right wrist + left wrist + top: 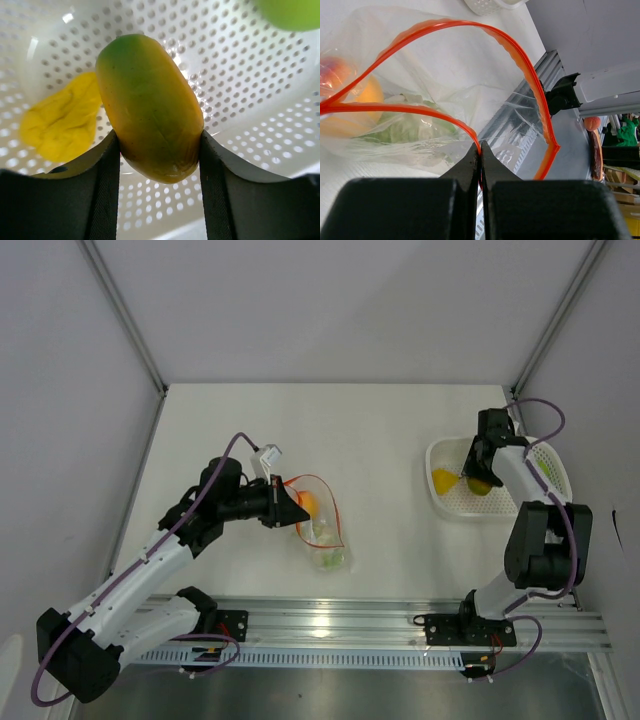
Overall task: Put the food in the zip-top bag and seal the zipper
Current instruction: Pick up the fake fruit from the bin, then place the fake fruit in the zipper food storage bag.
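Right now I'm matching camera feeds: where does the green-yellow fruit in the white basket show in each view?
Top external: green-yellow fruit far right, in the white basket, under the right gripper.
Left wrist: not in it; only the basket's corner at the top edge.
Right wrist: centre, gripped between the jaws.
Shared landmark: the perforated white basket.

This is a robotics lab test cell. A bare white table (pixel 380 430) is boxed in by plain pale panels (pixel 330 300) on metal posts (pixel 125 315). A left arm (pixel 150 575) and a right arm (pixel 545 540) are bolted to an aluminium rail (pixel 400 625) at the table's near edge, and purple cables (pixel 560 417) loop loosely along them.
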`<state>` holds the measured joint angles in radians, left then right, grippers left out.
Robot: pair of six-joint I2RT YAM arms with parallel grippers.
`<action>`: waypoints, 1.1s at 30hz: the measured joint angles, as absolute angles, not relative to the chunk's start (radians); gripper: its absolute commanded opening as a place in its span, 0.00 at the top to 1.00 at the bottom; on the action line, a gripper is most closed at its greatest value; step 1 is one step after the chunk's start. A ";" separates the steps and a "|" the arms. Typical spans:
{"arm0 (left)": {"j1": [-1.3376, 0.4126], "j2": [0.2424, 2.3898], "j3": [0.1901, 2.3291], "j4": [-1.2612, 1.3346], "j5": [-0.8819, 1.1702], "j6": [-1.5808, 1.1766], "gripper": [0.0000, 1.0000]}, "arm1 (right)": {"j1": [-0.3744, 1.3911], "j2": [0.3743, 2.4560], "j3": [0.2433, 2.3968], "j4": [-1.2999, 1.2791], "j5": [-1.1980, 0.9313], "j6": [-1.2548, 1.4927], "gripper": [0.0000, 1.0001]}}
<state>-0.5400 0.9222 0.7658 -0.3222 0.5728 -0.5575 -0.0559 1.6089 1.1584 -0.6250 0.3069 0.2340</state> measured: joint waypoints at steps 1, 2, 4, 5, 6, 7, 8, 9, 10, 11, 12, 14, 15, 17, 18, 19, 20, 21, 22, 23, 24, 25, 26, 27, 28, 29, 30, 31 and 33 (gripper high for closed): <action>-0.540 0.922 0.766 -0.322 0.575 -0.558 0.99 | -0.056 1.588 1.174 -0.632 0.306 0.234 0.91; -0.540 0.922 0.766 -0.322 0.577 -0.558 0.99 | -0.054 1.560 1.190 -0.640 0.305 0.234 0.90; -0.540 0.922 0.766 -0.322 0.580 -0.558 0.99 | -0.047 1.500 1.216 -0.654 0.297 0.235 0.89; -0.540 0.922 0.766 -0.322 0.580 -0.558 0.99 | -0.041 1.464 1.227 -0.661 0.290 0.236 0.89; -0.540 0.922 0.766 -0.321 0.580 -0.559 0.99 | -0.030 1.425 1.238 -0.668 0.278 0.237 0.89; -0.540 0.923 0.766 -0.320 0.580 -0.559 0.99 | -0.012 1.387 1.248 -0.674 0.261 0.242 0.89; -0.540 0.923 0.766 -0.319 0.580 -0.559 0.99 | 0.011 1.351 1.254 -0.678 0.228 0.249 0.89; -0.540 0.925 0.766 -0.317 0.581 -0.559 0.99 | 0.043 1.314 1.256 -0.678 0.199 0.258 0.88; -0.540 0.928 0.766 -0.315 0.582 -0.559 0.99 | 0.071 1.287 1.257 -0.681 0.167 0.264 0.88; -0.540 0.930 0.766 -0.315 0.583 -0.559 0.99 | 0.114 1.254 1.258 -0.682 0.127 0.278 0.88; -0.540 0.933 0.766 -0.315 0.583 -0.559 0.99 | 0.156 1.227 1.259 -0.684 0.092 0.291 0.88; -0.540 0.936 0.766 -0.314 0.583 -0.559 0.99 | 0.270 1.184 1.266 -0.688 0.040 0.319 0.88; -0.539 0.938 0.766 -0.314 0.583 -0.559 0.99 | 0.330 1.171 1.271 -0.688 0.018 0.331 0.89; -0.538 0.941 0.766 -0.313 0.583 -0.559 0.99 | 0.449 1.152 1.286 -0.689 -0.008 0.356 0.88; -0.537 0.942 0.766 -0.313 0.583 -0.560 0.99 | 0.508 1.144 1.292 -0.684 -0.017 0.373 0.88; -0.537 0.944 0.766 -0.313 0.583 -0.560 0.99 | 0.569 1.134 1.296 -0.680 -0.026 0.391 0.88; -0.536 0.945 0.766 -0.312 0.583 -0.560 1.00 | 0.624 1.121 1.298 -0.673 -0.035 0.408 0.87; -0.536 0.946 0.766 -0.311 0.583 -0.560 0.99 | 0.669 1.108 1.299 -0.662 -0.052 0.426 0.88; -0.535 0.947 0.766 -0.311 0.584 -0.560 0.99 | 0.704 1.096 1.302 -0.654 -0.072 0.442 0.87; -0.535 0.947 0.766 -0.311 0.583 -0.560 0.99 | 0.726 1.087 1.306 -0.644 -0.092 0.458 0.88; -0.535 0.948 0.766 -0.311 0.583 -0.560 0.99 | 0.742 1.083 1.310 -0.632 -0.116 0.475 0.88; -0.535 0.948 0.766 -0.311 0.583 -0.560 0.99 | 0.752 1.082 1.312 -0.616 -0.142 0.490 0.88; -0.535 0.948 0.766 -0.311 0.583 -0.560 0.99 | 0.766 1.083 1.314 -0.599 -0.167 0.506 0.88; -0.535 0.948 0.766 -0.311 0.583 -0.560 0.99 | 0.783 1.086 1.314 -0.585 -0.184 0.523 0.89; -0.535 0.948 0.767 -0.312 0.583 -0.560 0.99 | 0.801 1.092 1.314 -0.571 -0.200 0.536 0.89; -0.535 0.947 0.767 -0.312 0.583 -0.560 0.99 | 0.825 1.100 1.313 -0.556 -0.213 0.550 0.88; -0.535 0.947 0.768 -0.312 0.583 -0.560 0.99 | 0.846 1.105 1.313 -0.544 -0.225 0.559 0.88; -0.535 0.947 0.769 -0.312 0.583 -0.560 1.00 | 0.867 1.112 1.308 -0.524 -0.238 0.571 0.88; -0.535 0.947 0.770 -0.312 0.583 -0.560 0.99 | 0.901 1.121 1.294 -0.484 -0.267 0.598 0.88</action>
<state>-0.5350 0.9474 0.7700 -0.3122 0.5831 -0.5602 0.9012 1.1206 1.2938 -0.4843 -0.2672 0.5980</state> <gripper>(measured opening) 0.005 0.581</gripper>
